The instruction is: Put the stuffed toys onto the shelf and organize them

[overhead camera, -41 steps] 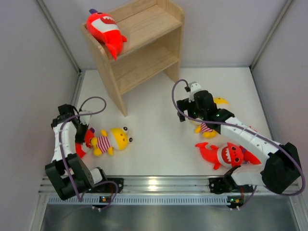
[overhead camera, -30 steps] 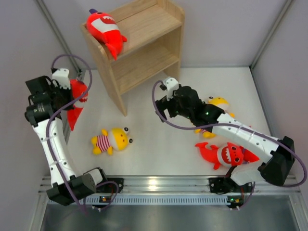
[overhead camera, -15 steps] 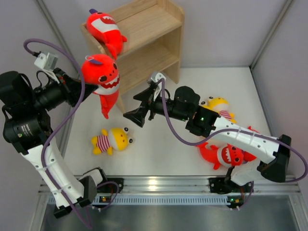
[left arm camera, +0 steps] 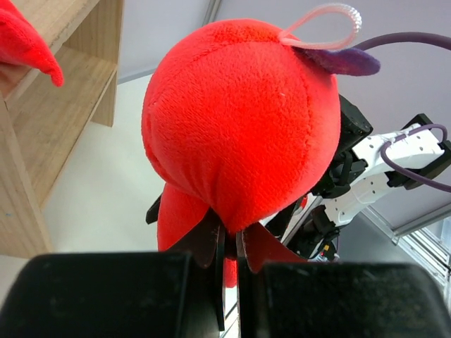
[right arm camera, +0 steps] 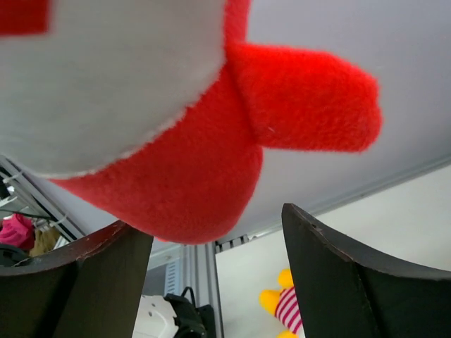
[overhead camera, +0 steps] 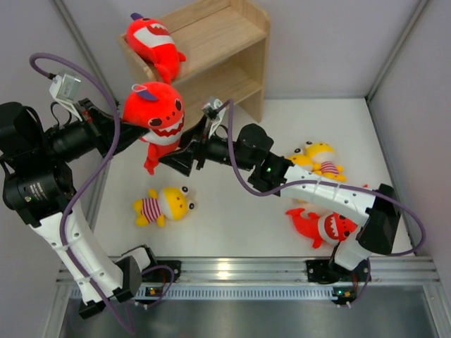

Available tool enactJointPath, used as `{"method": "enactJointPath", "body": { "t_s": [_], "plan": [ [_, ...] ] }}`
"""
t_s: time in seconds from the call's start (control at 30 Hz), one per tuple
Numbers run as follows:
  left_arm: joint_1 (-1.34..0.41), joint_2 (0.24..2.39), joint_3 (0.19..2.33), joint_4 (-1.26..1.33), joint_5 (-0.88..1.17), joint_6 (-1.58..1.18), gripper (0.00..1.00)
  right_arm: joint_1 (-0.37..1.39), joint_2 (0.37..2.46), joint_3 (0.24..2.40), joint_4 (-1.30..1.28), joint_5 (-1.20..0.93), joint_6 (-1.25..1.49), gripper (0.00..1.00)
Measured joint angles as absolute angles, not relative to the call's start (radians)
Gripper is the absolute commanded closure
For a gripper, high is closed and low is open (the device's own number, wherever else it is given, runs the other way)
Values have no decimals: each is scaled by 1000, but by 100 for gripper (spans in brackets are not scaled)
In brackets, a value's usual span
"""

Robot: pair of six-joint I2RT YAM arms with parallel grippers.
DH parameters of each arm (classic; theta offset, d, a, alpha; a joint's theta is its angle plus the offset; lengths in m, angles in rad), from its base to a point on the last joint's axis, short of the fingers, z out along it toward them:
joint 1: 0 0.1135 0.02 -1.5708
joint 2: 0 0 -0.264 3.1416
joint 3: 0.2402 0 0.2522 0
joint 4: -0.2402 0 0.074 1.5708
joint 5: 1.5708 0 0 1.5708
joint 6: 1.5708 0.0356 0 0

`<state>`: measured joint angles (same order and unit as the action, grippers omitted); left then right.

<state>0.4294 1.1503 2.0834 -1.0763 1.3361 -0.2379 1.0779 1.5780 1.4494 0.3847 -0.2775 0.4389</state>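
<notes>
Gripping the red shark plush (overhead camera: 156, 111) aloft in the left pincer (left arm camera: 230, 239) — clenched on its fur, hung near-vertical, tail down, just in front of the shelf (overhead camera: 211, 67). Hovering the right pincer (overhead camera: 177, 160) below-right of it, released and spread wide, just beside its lower body. Looks like a handover. Can't make out any contact — fur filling both wrist views.

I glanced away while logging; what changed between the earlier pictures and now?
The left gripper took a red shark off the table's left side and raised it near the shelf. The right gripper left the right yellow plush and swung over, jaws open beside the red shark. The shelf shark, the near yellow plush and the right shark stayed put.
</notes>
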Motion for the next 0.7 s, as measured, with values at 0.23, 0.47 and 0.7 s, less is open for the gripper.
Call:
{"method": "enactJointPath", "body": {
  "t_s": [0.23,0.47,0.7],
  "plan": [
    [429,1164,2077,-1074,1334,-242,100,1078,1564,1447,445,-309,445,24],
    [429,1170,2070,-1074,1314,-244,91,1077,1546,1448,467,-309,445,100],
    [429,1161,2032,-1070,1167,-190,1,1052,1546,1601,205,-245,395,100]
  ]
}}
